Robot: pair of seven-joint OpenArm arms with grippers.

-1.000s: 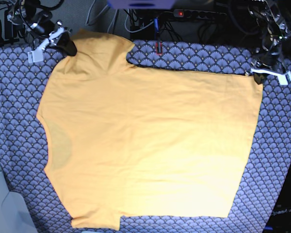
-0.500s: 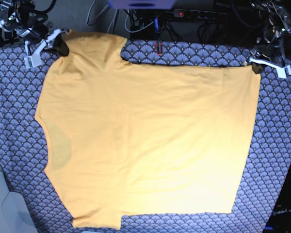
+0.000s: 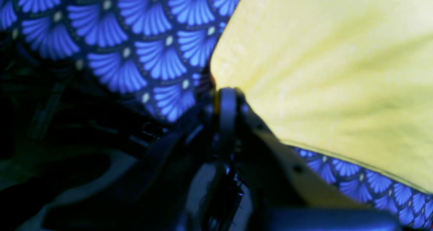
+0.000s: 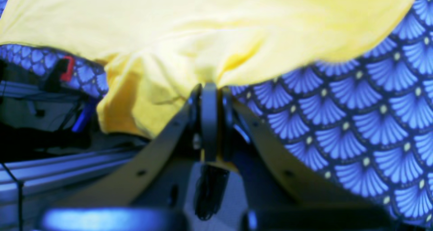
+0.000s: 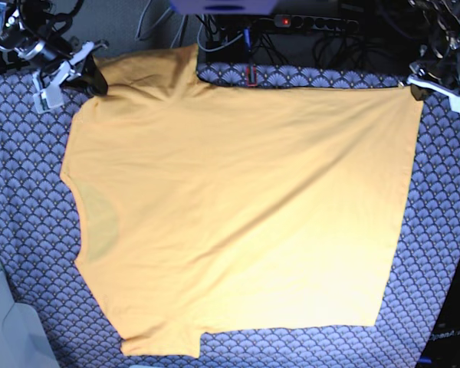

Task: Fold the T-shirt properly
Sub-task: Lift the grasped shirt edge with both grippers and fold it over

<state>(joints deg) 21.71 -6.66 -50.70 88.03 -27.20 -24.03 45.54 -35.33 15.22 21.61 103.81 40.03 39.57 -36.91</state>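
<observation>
The orange-yellow T-shirt (image 5: 238, 207) lies spread flat on the fan-patterned cloth, neckline at the left and hem at the right. In the base view my right gripper (image 5: 94, 79) is shut on the shirt's far left shoulder and sleeve. My left gripper (image 5: 415, 88) is shut on the far right hem corner. The left wrist view shows the left gripper (image 3: 227, 92) pinching the corner of the T-shirt (image 3: 321, 72), the fabric stretched taut away from it. Bunched fabric of the T-shirt (image 4: 203, 28) runs into the shut right gripper (image 4: 209, 87) in the right wrist view.
The purple-grey fan-patterned cloth (image 5: 445, 253) covers the table. Behind its far edge lie cables and a power strip (image 5: 314, 23). A pale object (image 5: 0, 322) sits at the near left corner.
Both grippers have moved up and outward, still holding the shirt. The shirt has slid away from the near edge and its far edge is pulled straighter.
</observation>
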